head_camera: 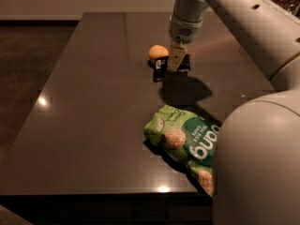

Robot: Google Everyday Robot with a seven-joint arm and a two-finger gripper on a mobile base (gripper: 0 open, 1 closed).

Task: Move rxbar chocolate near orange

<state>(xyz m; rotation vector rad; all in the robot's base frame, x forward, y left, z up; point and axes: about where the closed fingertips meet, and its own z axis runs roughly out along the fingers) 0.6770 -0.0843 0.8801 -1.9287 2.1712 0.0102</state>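
The rxbar chocolate (161, 65), a small flat black wrapper with a white patch, is being let go by my gripper (176, 61) low over the dark table (93, 102), near its far middle. My gripper's fingers are opening around the bar, and part of the black wrapper sticks out to the right of them. The orange (158, 52), small and round, sits on the table just behind and left of the bar, very close to it; I cannot tell whether they touch.
A large green chip bag (185, 142) lies on the table nearer to the camera, right of centre. My arm's bulky white link (258, 168) fills the lower right and hides the bag's right end. The table's front edge runs along the bottom.
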